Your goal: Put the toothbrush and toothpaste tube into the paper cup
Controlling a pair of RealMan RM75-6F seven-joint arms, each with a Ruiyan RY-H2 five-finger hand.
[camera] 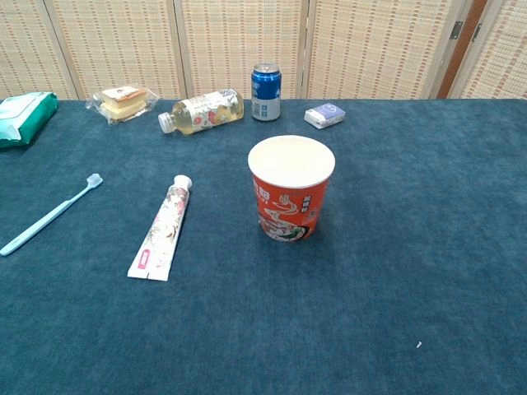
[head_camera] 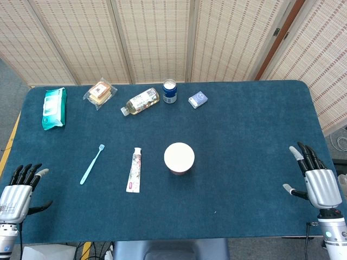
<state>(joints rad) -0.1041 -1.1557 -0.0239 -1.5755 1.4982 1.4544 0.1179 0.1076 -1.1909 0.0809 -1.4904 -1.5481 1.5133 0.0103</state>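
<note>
Both hands, left hand and right hand, empty, fingers spread. Risk: light-blue plastic toothbrush lies flat on tabletop, pinch may slip; tall red paper cup could tip.

Even, bright, diffuse light falls across the blue worktop in both views; shadows are soft and short, the clearest a faint dark patch at the foot of the paper cup in the chest view. Focus is sharp throughout, with no motion blur; the soda can carries a small highlight, and the head view bows slightly at its edges.
</note>
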